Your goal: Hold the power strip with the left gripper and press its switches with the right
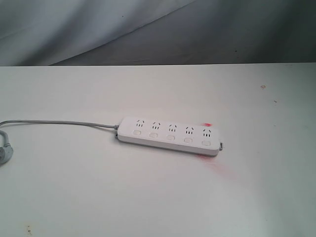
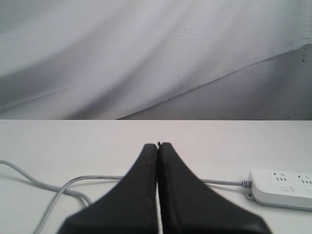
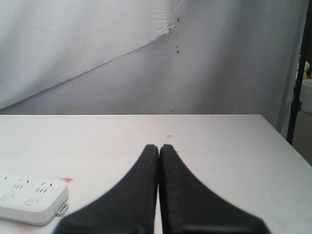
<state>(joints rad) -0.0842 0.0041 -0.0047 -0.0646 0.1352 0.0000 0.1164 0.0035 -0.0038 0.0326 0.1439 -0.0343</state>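
The white power strip (image 1: 170, 136) lies flat in the middle of the white table, five sockets in a row. Its switches (image 1: 170, 137) run along the near edge, one below each socket. A grey cord (image 1: 59, 122) leaves its left end. Neither arm shows in the exterior view. In the left wrist view my left gripper (image 2: 158, 145) is shut on nothing, with the power strip (image 2: 282, 187) off to one side beyond it and apart from it. My right gripper (image 3: 159, 146) is shut and empty too, and one end of the power strip (image 3: 31, 197) lies beside it, untouched.
The cord ends in a grey plug (image 1: 5, 150) at the table's left edge. Red marks (image 1: 207, 124) stain the table by the strip's right end. A grey cloth backdrop (image 1: 158, 29) hangs behind the table. A dark stand (image 3: 297, 78) is past the table's edge.
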